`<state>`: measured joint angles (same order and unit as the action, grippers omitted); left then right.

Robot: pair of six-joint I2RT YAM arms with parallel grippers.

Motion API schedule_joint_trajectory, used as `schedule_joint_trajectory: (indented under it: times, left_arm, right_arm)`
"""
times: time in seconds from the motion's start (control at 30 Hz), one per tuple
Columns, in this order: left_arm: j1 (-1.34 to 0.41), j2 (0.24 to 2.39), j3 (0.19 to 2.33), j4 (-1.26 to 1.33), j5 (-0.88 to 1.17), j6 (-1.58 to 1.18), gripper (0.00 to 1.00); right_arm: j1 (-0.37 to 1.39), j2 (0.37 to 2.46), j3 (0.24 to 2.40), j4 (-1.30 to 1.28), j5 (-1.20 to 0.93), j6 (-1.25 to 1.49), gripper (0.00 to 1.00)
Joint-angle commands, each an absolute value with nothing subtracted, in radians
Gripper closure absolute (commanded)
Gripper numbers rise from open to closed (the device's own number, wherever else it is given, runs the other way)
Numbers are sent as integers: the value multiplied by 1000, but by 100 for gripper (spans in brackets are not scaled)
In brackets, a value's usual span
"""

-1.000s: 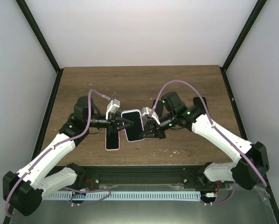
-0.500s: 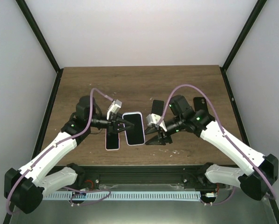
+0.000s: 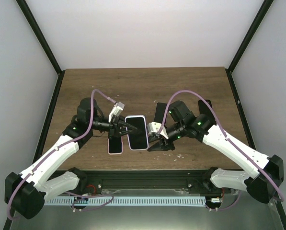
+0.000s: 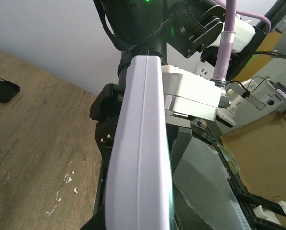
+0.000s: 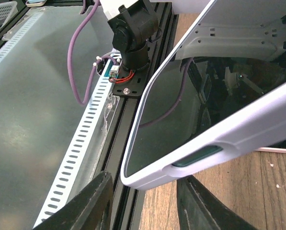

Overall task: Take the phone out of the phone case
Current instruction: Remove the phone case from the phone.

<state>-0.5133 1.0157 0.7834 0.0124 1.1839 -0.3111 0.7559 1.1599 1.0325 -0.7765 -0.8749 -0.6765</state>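
The phone (image 3: 138, 131), dark screen up, sits in a pale lavender phone case (image 3: 143, 118) and is held above the table. My left gripper (image 3: 126, 128) is shut on the case's left long edge. In the left wrist view the case's side (image 4: 140, 143) fills the middle and hides the fingers. My right gripper (image 3: 153, 143) is open at the phone's near right corner. The right wrist view shows the cased phone (image 5: 181, 124) with that corner between the spread fingers (image 5: 92, 201), which do not touch it.
A second phone in a pink case (image 3: 115, 145) lies on the wooden table (image 3: 85, 91) under the left gripper. Two flat black items (image 3: 160, 110) (image 3: 206, 106) lie behind the right arm. The black frame rail (image 3: 147, 179) and a white slotted strip (image 5: 80, 143) run along the near edge.
My right gripper let go of the phone's right edge, opened, backed off to the right, then came back to the near corner with its jaws a little narrower. The left gripper kept its hold.
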Motion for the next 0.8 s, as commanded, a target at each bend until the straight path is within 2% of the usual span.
schedule_joint_trajectory:
  times: [0.0,0.27,0.43,0.77]
  left_arm:
    - [-507,1020,802,46,1230,-301,100]
    - [-507,1015,799,40,1216,-298,100]
    - [-507,1021,799,40,1217,-301,100]
    - [-507,1058,801,73,1270,-354,100]
  right_arm:
    - [765,1131,1048,-762,-867,-685,63]
    - [766,1135,1069,-766,-882,-680,65]
    - [767,1134,1069,-757,-867,-689,72]
    - [812,1142,1069,-734,-745,-795,78]
